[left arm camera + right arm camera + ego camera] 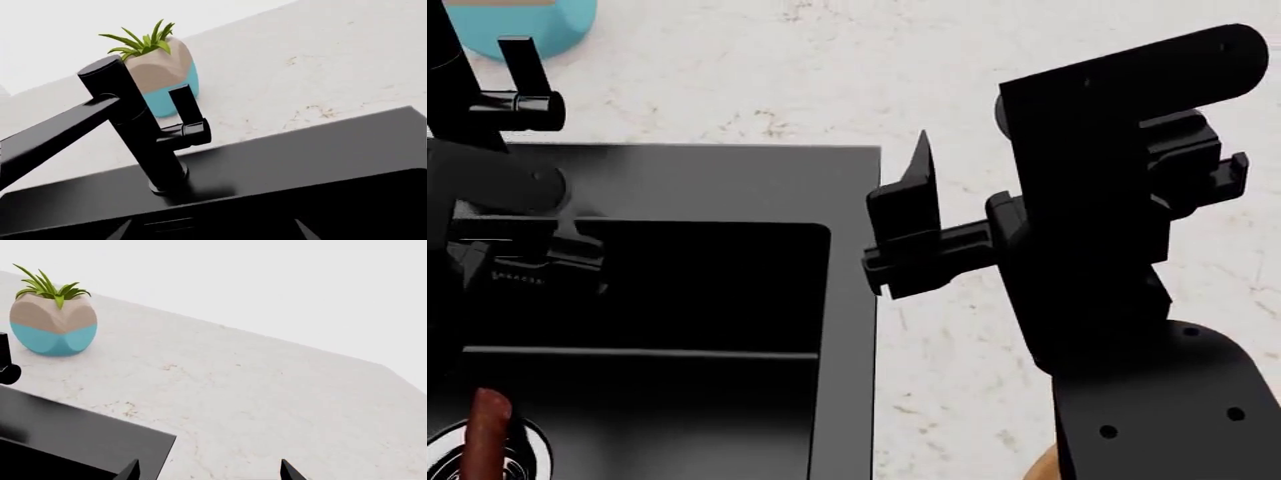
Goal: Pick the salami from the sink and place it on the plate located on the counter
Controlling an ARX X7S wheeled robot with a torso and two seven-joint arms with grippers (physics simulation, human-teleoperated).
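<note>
Salami (487, 432) lying in the sink (694, 300), at the basin's near left corner, one end resting across the round silver drain (507, 460), untouched by either pincer

Left pincer (521, 255) low over the sink's left side, just in front of the black faucet (133, 130); fingertips (123, 231) spread apart in the left wrist view, nothing between them

Right pincer (908, 215) raised just beyond the sink's right rim, over the speckled counter (267, 390); fingertips (130, 471) wide apart in the right wrist view, holding nothing

Potted plant (53, 315) in a tan and teal pot on the counter behind the sink, just beside the faucet

Sliver of light-brown plate (1038, 468) on the counter right of the sink, mostly hidden under the right arm
</note>
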